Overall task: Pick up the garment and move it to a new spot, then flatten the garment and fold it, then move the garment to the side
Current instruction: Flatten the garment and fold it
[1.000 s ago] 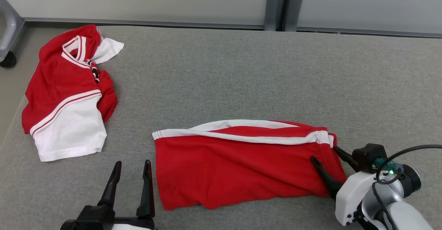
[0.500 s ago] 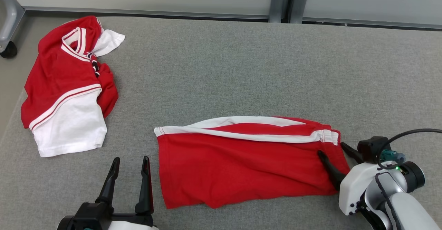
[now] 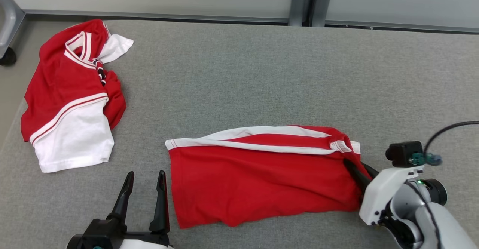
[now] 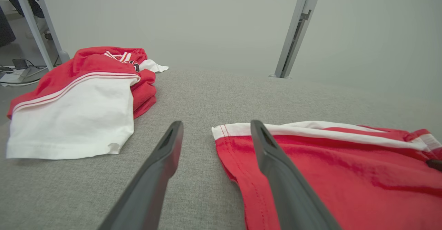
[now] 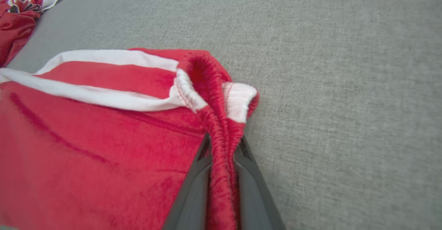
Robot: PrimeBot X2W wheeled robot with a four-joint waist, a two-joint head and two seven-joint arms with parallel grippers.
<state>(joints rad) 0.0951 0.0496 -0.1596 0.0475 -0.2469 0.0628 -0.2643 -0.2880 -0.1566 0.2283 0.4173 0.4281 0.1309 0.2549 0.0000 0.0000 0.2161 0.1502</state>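
Observation:
The garment point(image 3: 258, 178) is a pair of red shorts with white side stripes, lying folded on the grey table point(image 3: 239, 80) near its front edge. My right gripper point(image 3: 357, 166) is shut on the garment's right end, pinching the gathered red waistband point(image 5: 221, 133) between its fingers point(image 5: 193, 188). That end of the garment point(image 4: 345, 174) is bunched where the gripper point(image 5: 222, 140) holds it. My left gripper point(image 3: 144, 178) stands open just left of the garment's left edge, above the cloth-covered table, with nothing between its fingers point(image 4: 155, 174).
A second red and white garment point(image 3: 71, 99) lies crumpled at the table's back left, also seen as a red and white heap point(image 4: 79, 98) in the left wrist view. A grey wall with a vertical post point(image 3: 305, 2) runs behind the table. A caster wheel point(image 3: 7, 56) sits far left.
My right gripper has closed on the garment's right end, bunching the waistband there. The left gripper has stayed open in place. The camera has shifted slightly.

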